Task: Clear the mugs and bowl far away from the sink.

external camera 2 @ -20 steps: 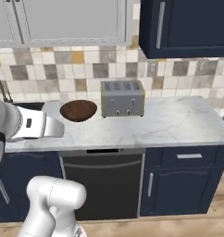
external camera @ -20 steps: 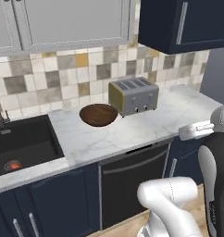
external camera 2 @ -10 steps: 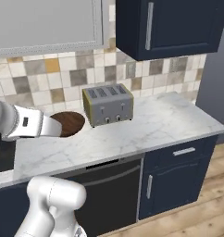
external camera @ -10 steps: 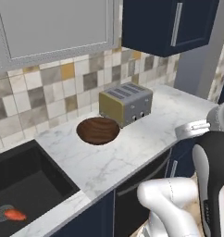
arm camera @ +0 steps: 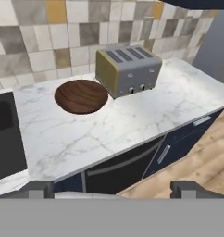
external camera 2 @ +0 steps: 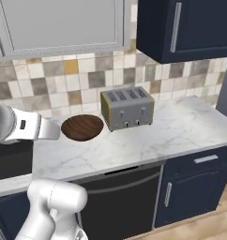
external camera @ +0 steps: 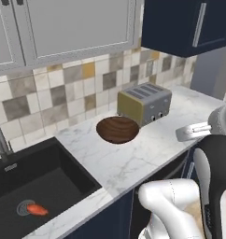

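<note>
Fingers (arm camera: 112, 190) spread wide, holding nothing, hovering off tabletop (arm camera: 132, 120) front edge, aimed toward bowl (arm camera: 81, 96) beside toaster (arm camera: 127, 69); sink (external camera: 35, 186) at left.

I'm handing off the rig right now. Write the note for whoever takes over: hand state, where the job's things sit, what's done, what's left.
Hand: open, holding nothing, held back over the floor in front of the cabinets, aimed at the counter.
Bowl: on the marble counter, close beside the toaster, to the right of the sink.
Sink: a small orange-red item lies by the drain; I cannot tell what it is.
Done: nothing confirmed moved.
Left: find the mugs, then carry them and the bowl far from the sink.
</note>
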